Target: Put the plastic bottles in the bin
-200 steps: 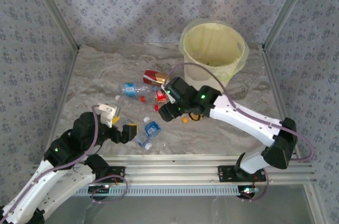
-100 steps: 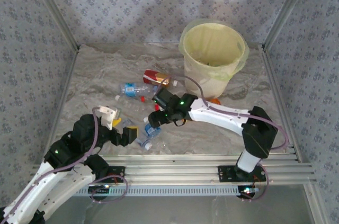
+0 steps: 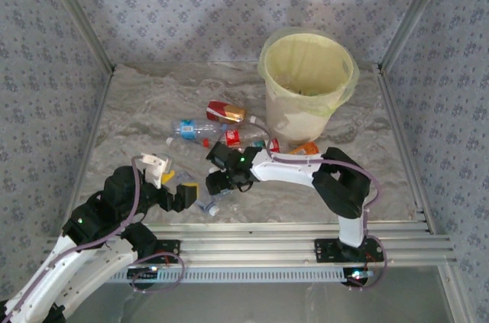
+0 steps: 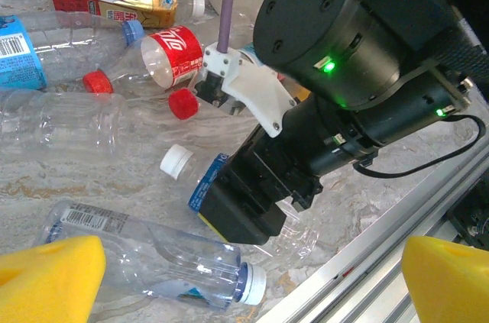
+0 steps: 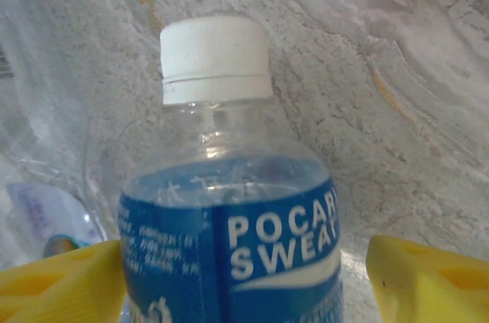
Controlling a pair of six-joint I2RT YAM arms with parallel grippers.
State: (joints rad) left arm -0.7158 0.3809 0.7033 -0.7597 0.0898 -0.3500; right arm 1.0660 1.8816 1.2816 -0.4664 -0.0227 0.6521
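A Pocari Sweat bottle (image 5: 229, 239) with a blue label and a white cap lies on the marble table. My right gripper (image 5: 244, 277) stands open around it, a yellow pad on each side, with a small gap at the right pad. In the top view that gripper (image 3: 219, 183) is low over the bottle, left of centre. My left gripper (image 3: 177, 187) is open just beside it. Between its pads in the left wrist view lies a clear bottle (image 4: 145, 258) with a white cap. The cream bin (image 3: 308, 79) stands at the back right.
More bottles lie behind: a red and gold one (image 3: 227, 112), a clear one with a blue label (image 3: 191, 130), a red-labelled one (image 3: 234, 137) and an orange one (image 3: 306, 148) at the bin's foot. The aluminium rail (image 4: 359, 262) runs close in front.
My right arm has swung left and toward the near edge, bringing its gripper down around the blue-labelled bottle. The left arm has stayed put.
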